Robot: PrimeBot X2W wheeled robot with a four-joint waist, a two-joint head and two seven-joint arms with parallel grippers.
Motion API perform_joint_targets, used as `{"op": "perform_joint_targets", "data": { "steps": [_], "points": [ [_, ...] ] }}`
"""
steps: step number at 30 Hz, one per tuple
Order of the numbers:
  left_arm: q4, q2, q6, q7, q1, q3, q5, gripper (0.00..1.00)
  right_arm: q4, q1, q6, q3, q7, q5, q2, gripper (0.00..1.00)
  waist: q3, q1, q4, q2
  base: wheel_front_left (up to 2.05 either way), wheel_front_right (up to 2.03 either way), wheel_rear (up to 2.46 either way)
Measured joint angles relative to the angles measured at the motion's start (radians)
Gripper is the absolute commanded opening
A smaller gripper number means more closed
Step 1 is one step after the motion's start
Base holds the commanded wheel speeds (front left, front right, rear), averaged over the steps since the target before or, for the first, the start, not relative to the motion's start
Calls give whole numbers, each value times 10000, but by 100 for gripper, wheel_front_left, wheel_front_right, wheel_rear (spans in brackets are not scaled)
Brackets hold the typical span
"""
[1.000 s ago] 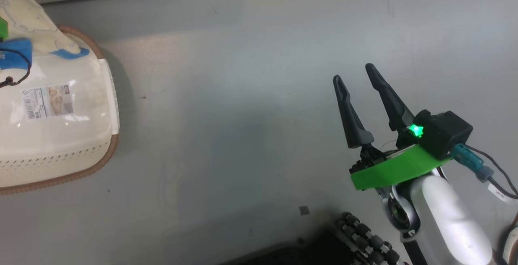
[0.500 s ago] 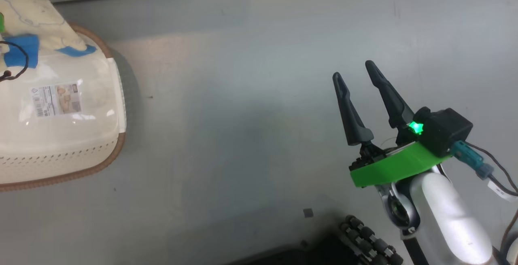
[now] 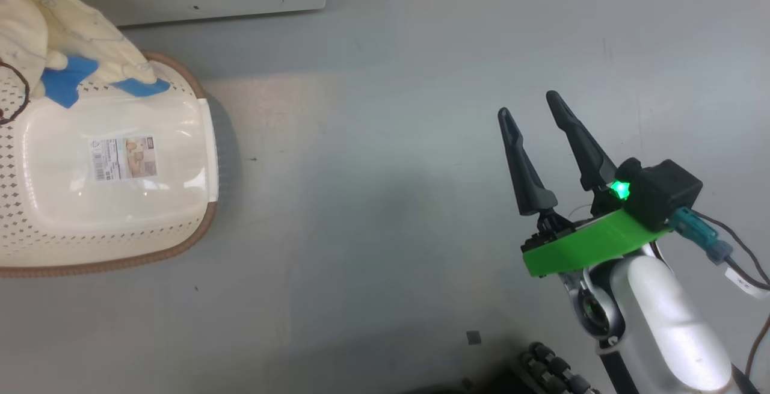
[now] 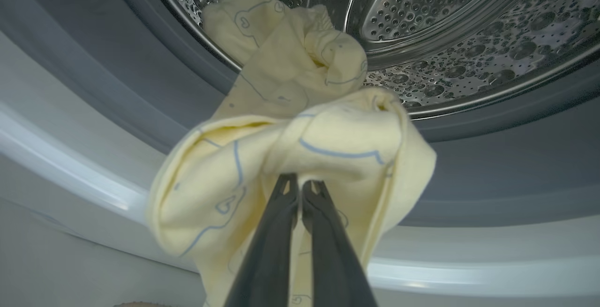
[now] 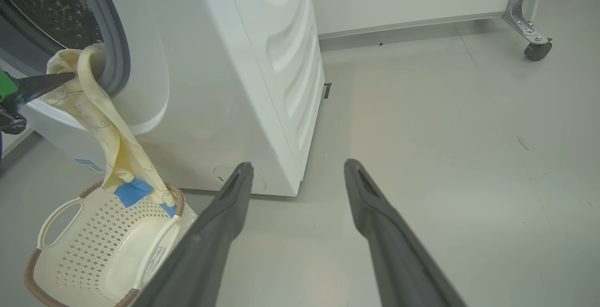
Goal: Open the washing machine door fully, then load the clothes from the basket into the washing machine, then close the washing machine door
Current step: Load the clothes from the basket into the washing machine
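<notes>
The clothes [image 4: 290, 147], pale cream-yellow fabric with blue line drawings, hang at the mouth of the washing machine [image 5: 234, 63], in front of its steel drum [image 4: 468, 16]. My left gripper [image 4: 300, 183] is shut on a fold of them. The fabric [image 5: 101, 129] trails down, and its blue-patched end [image 3: 60, 78] lies over the far rim of the cream basket [image 3: 198, 243]. The basket [image 5: 93, 232] stands on the floor before the machine. Off to the right, my right gripper [image 3: 527, 105] hovers open above bare floor, holding nothing. The washing machine door is out of view.
Grey floor stretches right of the basket and the machine. A white unit on a metal leg with a caster [image 5: 536, 49] stands at the back. My own base's roller wheels [image 3: 559, 370] show at the bottom edge.
The head camera has turned, so the basket and the machine's base sit further right in view. The clothes' lower end has been drawn up towards the basket's rim. The right gripper has stayed put.
</notes>
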Motion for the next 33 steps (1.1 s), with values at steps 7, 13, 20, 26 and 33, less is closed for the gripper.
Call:
{"op": "perform_joint_targets", "data": {
  "steps": [7,13,20,26,33],
  "points": [
    [-370,393,0,-29,-159,127,226,0,0,-1,0,142,0,4,0,100,112,0,11,0,0,0,0],
    [-497,711,0,-29,-430,12,487,0,-17,-1,0,217,0,88,0,100,362,0,-136,0,0,0,0],
    [-738,1271,0,163,-1345,-562,859,0,-151,-3,0,305,0,259,0,100,789,1,-336,0,0,0,0],
    [-1191,1887,0,894,-2867,-1076,1137,0,-311,-35,0,445,0,288,0,100,1346,1,-453,0,0,0,0],
    [-1609,2522,0,1697,-5182,-1586,1425,0,-506,-363,0,677,0,594,0,100,2143,2,-627,0,0,0,0]
  ]
}}
